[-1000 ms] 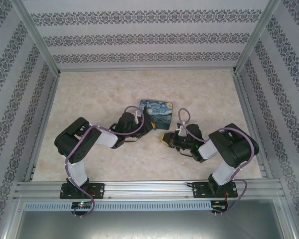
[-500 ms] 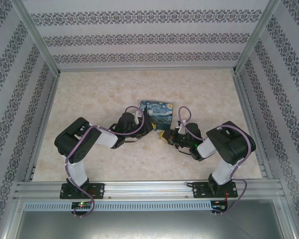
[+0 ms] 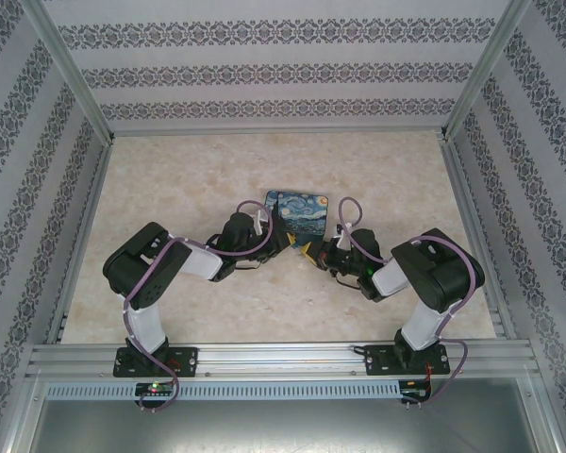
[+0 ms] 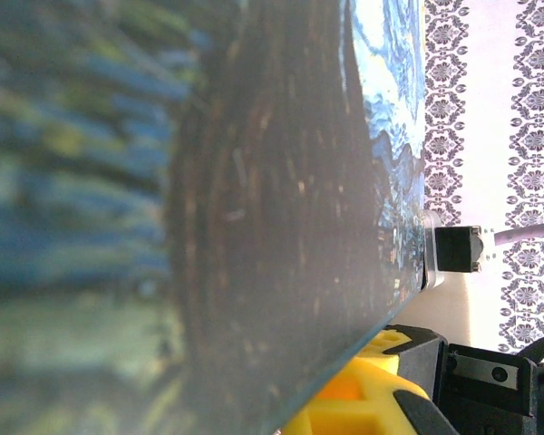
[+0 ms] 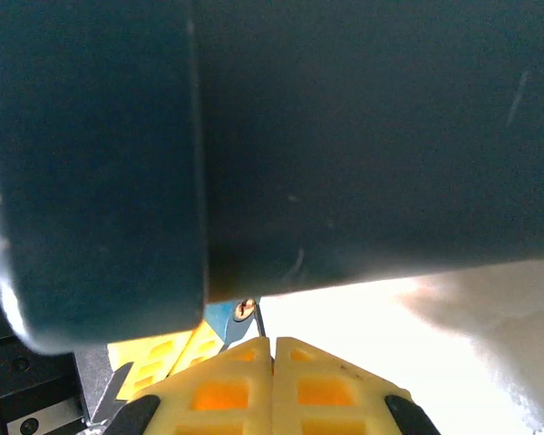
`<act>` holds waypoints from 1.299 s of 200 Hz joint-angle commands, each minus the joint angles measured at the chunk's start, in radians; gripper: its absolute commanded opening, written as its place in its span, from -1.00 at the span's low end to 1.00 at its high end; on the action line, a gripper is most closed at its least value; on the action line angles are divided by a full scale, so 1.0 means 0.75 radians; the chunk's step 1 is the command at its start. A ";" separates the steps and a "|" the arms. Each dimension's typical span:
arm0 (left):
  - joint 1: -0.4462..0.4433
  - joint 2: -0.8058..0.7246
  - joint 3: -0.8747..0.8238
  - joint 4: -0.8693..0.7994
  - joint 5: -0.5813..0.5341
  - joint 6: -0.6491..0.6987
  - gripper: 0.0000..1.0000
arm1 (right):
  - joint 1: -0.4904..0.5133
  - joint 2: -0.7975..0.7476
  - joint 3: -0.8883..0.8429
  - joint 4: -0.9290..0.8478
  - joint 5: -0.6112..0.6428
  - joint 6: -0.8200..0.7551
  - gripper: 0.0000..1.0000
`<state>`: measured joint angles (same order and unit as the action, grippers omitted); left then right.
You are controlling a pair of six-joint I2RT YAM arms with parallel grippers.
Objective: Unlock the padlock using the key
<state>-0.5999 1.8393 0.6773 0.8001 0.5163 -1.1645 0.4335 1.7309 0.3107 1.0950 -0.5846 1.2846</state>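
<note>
Right hand (image 5: pixel 272 367): the two yellow waffle-moulded pads were pressed together, with only a thin seam between them. Whether anything thin was pinched in that seam could not be told. In the right wrist view the tips sat just below the smooth, dark blue side wall of the rectangular Starry Night-print tin (image 3: pixel 297 211).

Small blue-teal padlock (image 5: pixel 223 320): a sliver of the body, with a round brassy spot, showed just above the right fingertips, against the tin's lower edge. It lay beside a yellow pad of the left hand (image 3: pixel 283 243). Its long axis and heading could not be read.

Left hand: the jaws were nearly closed; it was at the tin's near-left corner.

Both hands met low over the pale marbled tabletop (image 3: pixel 189 179).
</note>
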 commanded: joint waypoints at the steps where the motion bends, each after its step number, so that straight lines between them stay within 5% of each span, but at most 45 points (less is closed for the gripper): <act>1: 0.010 0.004 -0.009 0.101 0.046 -0.011 -1.00 | -0.016 0.016 0.033 0.027 0.023 0.003 -1.00; 210: 0.010 0.024 0.010 0.091 0.045 -0.022 -1.00 | 0.009 -0.034 0.093 -0.003 0.021 0.020 -1.00; 260: 0.010 0.064 0.011 0.191 0.050 -0.167 -1.00 | 0.023 -0.032 0.089 0.004 0.033 0.022 -1.00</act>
<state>-0.5884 1.8545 0.6682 0.8371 0.5152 -1.2057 0.4305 1.7248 0.3492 1.0401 -0.5659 1.2938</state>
